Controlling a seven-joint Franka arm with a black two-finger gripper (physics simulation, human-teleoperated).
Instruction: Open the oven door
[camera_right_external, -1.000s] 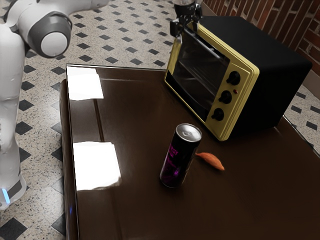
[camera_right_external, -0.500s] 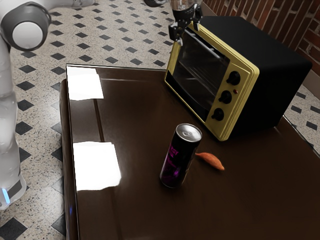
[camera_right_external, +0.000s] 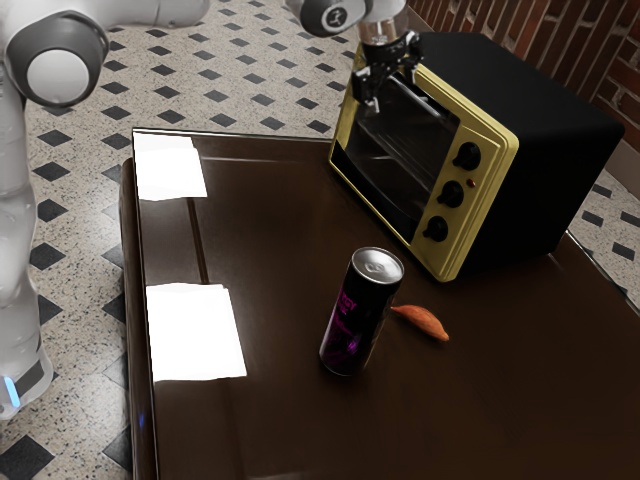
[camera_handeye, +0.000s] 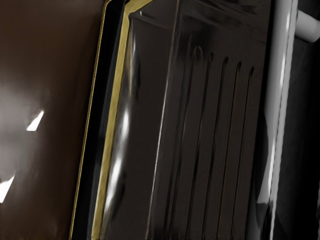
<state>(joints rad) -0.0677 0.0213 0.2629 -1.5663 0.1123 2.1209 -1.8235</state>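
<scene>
My black gripper (camera_right_external: 393, 90) hangs in front of the upper part of the oven door (camera_right_external: 397, 150), its two fingers apart with a gap between them. The toaster oven (camera_right_external: 560, 120) has a yellow front frame and a black body. Its dark glass door stands upright within the frame, shut as far as I can see. Part of the handle is hidden behind the gripper. In the wrist view, the grey handle bar (camera_handeye: 280, 100) runs along the door's glass (camera_handeye: 200, 130), with the slatted rack showing through. Contact between fingers and handle cannot be made out.
Three black knobs (camera_right_external: 452, 194) sit on the oven's front. A dark can (camera_right_external: 354, 315) stands upright on the brown table (camera_right_external: 270, 240), beside an orange sweet potato (camera_right_external: 424, 321). A brick wall (camera_right_external: 580, 45) rises behind the oven.
My gripper has moved toward the exterior view's right and a little lower in that view, along the door's upper part, and its hand has turned. Oven, can and sweet potato have kept their places.
</scene>
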